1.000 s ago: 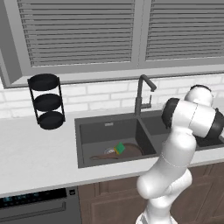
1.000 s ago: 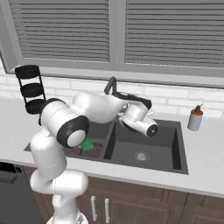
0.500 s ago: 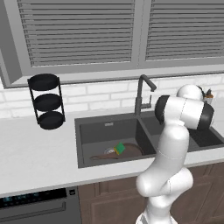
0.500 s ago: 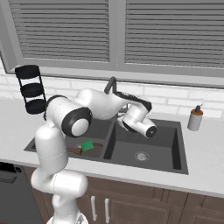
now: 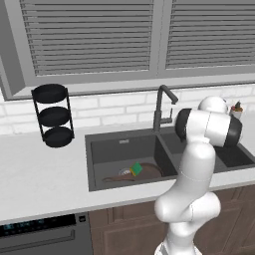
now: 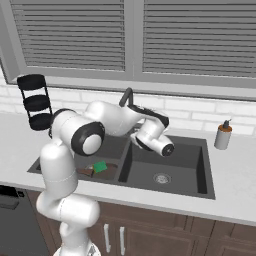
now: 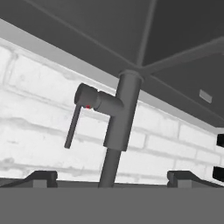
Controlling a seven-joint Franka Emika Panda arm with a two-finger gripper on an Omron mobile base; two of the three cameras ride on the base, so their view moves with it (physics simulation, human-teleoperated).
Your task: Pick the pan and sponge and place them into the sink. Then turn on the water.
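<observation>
The pan [image 5: 144, 172] and the green-and-yellow sponge [image 5: 136, 169] were seen lying in the left bowl of the dark sink [image 5: 99, 184], the sponge resting on the pan. The white arm was stretched over the basin, its fingers [image 7: 111, 177] spread wide and holding nothing, pointed at the base of the gooseneck faucet [image 7: 119, 118]. In the hand view the faucet stem was framed between the two finger tips [image 7: 41, 177], with its side lever [image 7: 74, 122] hanging clear of them. A black three-tier rack [image 5: 52, 115] was set on the tabletop [image 5: 40, 174] left of the sink, and a soap bottle [image 6: 223, 135] to its right.
</observation>
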